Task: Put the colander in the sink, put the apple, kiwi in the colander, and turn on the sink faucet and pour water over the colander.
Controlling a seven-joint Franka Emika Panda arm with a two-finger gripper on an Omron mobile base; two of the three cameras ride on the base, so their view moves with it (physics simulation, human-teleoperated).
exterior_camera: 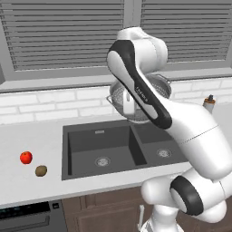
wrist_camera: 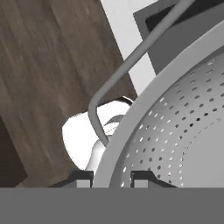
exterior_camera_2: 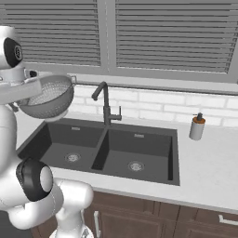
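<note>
While the colander (exterior_camera: 136,102) is carried in the air above the sink (exterior_camera: 113,149), no step of the task is judged finished.

Left to right in the left base view: the apple (exterior_camera: 26,157), round, glossy and bright red, is seen on the pale table (exterior_camera: 27,136), with the kiwi (exterior_camera: 41,171), a dull brown-olive oval, just beside it and nearer the front edge. Both fruits are well apart from the sink. Next comes the sink itself, a matte dark grey double basin with a round metal drain in each half; both basins are dry.

The colander is held tilted over the left basin: silver-grey, perforated, with a smooth rim and thin wire handle. In the hand view the tool (wrist_camera: 111,177) is seen clamped on that rim, one tip either side.

In the right base view the sink faucet (exterior_camera_2: 106,104), thin, dark and goosenecked, gives no water.

Left to do: colander set down, both fruits loaded, water run.
</note>
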